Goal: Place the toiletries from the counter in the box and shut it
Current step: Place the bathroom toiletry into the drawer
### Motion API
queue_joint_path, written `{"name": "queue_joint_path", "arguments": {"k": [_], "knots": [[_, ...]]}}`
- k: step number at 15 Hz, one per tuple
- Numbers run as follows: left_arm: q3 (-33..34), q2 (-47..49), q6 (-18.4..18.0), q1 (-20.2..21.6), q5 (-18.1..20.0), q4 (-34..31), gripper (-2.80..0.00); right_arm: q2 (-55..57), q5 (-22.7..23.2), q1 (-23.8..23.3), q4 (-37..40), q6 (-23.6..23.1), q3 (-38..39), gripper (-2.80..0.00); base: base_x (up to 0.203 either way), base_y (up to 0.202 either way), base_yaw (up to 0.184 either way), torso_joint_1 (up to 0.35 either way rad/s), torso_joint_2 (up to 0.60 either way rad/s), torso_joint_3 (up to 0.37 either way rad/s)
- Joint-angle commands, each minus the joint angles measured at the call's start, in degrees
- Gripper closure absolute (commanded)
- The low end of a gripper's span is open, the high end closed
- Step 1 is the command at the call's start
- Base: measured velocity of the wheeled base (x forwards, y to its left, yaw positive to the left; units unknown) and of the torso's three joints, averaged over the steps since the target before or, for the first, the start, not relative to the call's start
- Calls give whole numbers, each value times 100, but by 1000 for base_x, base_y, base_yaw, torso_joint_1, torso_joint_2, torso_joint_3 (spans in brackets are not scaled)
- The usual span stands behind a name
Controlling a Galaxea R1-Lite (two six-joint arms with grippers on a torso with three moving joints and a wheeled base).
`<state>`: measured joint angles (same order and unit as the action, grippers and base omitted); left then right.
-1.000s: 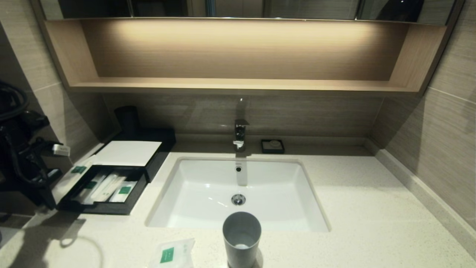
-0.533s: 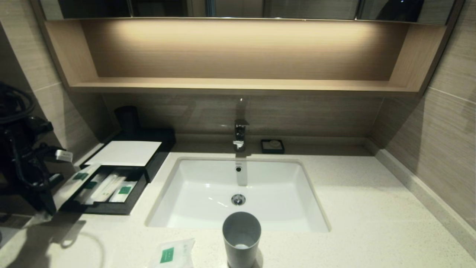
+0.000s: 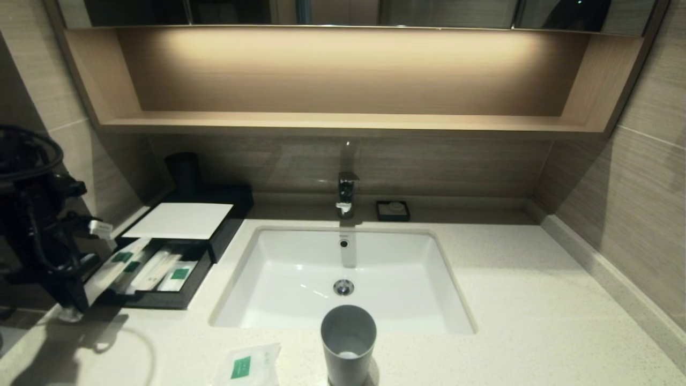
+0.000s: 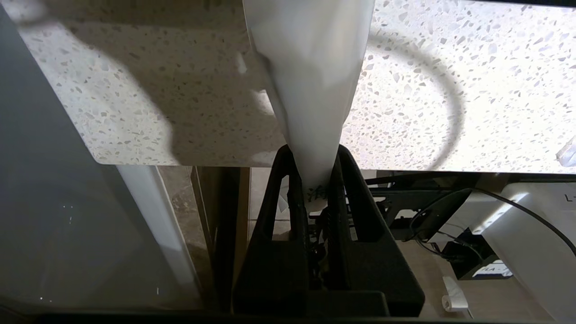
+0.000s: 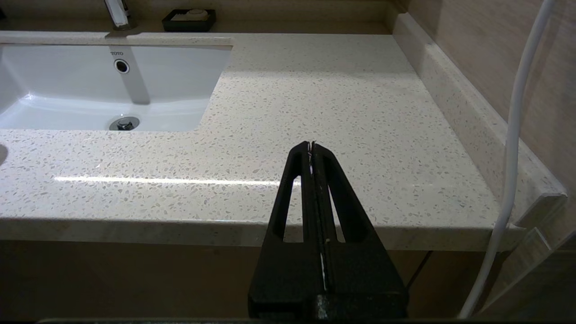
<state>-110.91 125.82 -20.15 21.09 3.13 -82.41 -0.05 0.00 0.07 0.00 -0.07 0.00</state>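
My left gripper is shut on one end of a long thin white packet with a green label. The packet slants up from the gripper over the left rim of the box's open drawer. The box is low and black with a white top panel and stands at the left of the counter. White packets lie inside the drawer. A squarish packet lies at the counter's front edge. My right gripper is shut and empty, at the counter's front edge right of the sink.
A grey cup stands in front of the white sink, right beside the squarish packet. The faucet and a black soap dish are at the back. A dark cylinder stands behind the box. The side wall is close to my left arm.
My left arm has moved right, toward the box, carrying the long packet; its free end now reaches over the drawer's left rim. The right arm has not moved.
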Motion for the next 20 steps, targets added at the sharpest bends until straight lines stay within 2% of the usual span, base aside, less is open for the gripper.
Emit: {"name": "queue_joint_path", "arguments": {"k": [1, 5, 8, 16, 20], "knots": [[-1, 39, 2, 0, 3, 14, 0, 5, 0, 1, -4, -1, 9, 0, 0, 0, 0, 0, 0, 0], [-1, 29, 73, 0, 3, -55, 0, 5, 0, 1, 0, -1, 9, 0, 0, 0, 0, 0, 0, 0], [-1, -93, 196, 0, 12, -372, 0, 5, 0, 1, 0, -1, 9, 0, 0, 0, 0, 0, 0, 0], [-1, 84, 215, 1, 20, -320, 0, 5, 0, 1, 0, -1, 9, 0, 0, 0, 0, 0, 0, 0], [-1, 127, 372, 0, 3, -293, 0, 5, 0, 1, 0, -1, 9, 0, 0, 0, 0, 0, 0, 0]]}}
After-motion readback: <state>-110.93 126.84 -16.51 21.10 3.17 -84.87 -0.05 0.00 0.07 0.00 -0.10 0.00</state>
